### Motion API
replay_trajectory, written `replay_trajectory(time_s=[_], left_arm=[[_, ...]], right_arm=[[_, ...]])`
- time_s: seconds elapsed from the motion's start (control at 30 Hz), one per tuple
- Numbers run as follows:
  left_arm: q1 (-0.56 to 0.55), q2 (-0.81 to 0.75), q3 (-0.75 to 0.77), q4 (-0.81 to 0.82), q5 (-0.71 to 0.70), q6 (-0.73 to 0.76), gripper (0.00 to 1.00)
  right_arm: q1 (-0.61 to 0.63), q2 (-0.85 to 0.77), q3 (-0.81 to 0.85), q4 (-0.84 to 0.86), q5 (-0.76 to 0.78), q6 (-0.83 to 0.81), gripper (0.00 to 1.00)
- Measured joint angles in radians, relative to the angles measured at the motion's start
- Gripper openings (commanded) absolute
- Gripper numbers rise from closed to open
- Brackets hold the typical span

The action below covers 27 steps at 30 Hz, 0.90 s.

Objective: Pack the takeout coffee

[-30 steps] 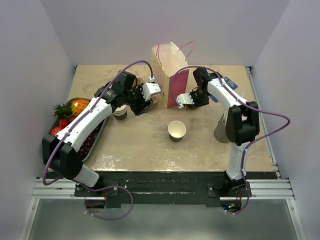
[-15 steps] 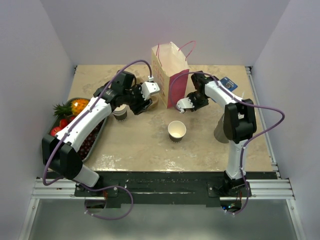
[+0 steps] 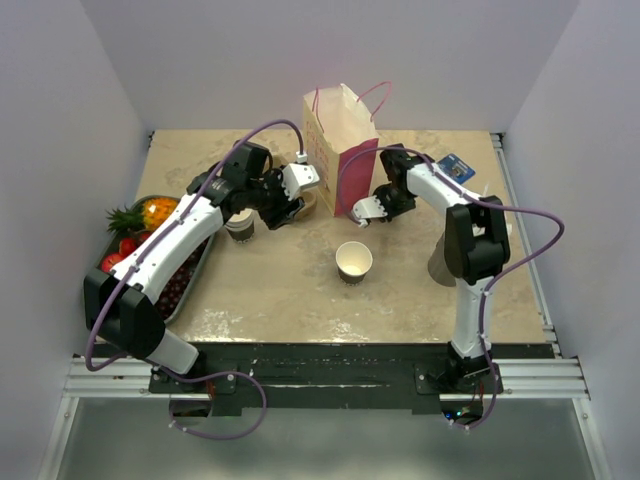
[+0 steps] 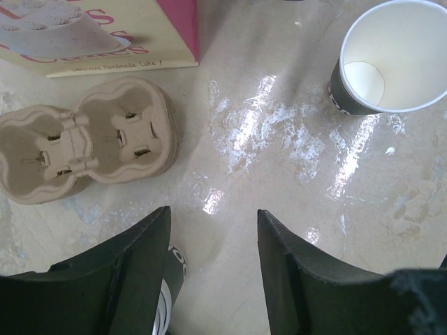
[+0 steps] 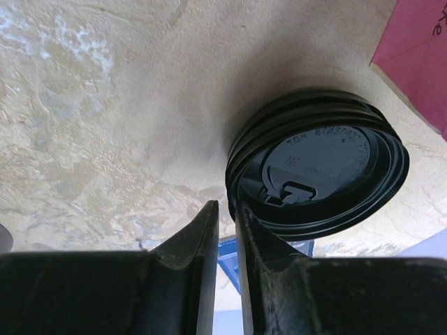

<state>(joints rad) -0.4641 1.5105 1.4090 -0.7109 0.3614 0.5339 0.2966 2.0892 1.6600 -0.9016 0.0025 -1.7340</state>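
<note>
Just beside the left pincer (image 4: 213, 216) (jaws apart) stands the takeout coffee (image 3: 240, 227).

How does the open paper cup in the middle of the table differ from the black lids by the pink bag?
The paper cup is white inside with a dark wall; the lids are all black. The cup stands upright and open; the lids lie flat in a stack. Both are round and rest on the table.
</note>
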Motion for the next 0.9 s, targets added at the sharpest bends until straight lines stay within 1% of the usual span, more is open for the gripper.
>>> replay_trajectory(time_s=[0.03, 0.17, 0.53, 0.73, 0.9], left_arm=[[0.000, 0.000, 0.000, 0.000, 0.000, 0.000, 0.57], [0.004, 0.000, 0.000, 0.000, -0.002, 0.000, 0.57], [0.006, 0.000, 0.000, 0.000, -0.002, 0.000, 0.57], [0.006, 0.000, 0.000, 0.000, -0.003, 0.000, 0.57], [0.006, 0.000, 0.000, 0.000, -0.003, 0.000, 0.57]], right_arm=[[0.000, 0.001, 0.000, 0.000, 0.005, -0.001, 0.18], [0.000, 0.001, 0.000, 0.001, 0.012, -0.004, 0.10], [0.000, 0.001, -0.006, 0.009, 0.015, -0.005, 0.10], [0.000, 0.001, -0.017, 0.013, 0.014, -0.004, 0.00], [0.000, 0.001, -0.017, 0.011, 0.011, 0.003, 0.00]])
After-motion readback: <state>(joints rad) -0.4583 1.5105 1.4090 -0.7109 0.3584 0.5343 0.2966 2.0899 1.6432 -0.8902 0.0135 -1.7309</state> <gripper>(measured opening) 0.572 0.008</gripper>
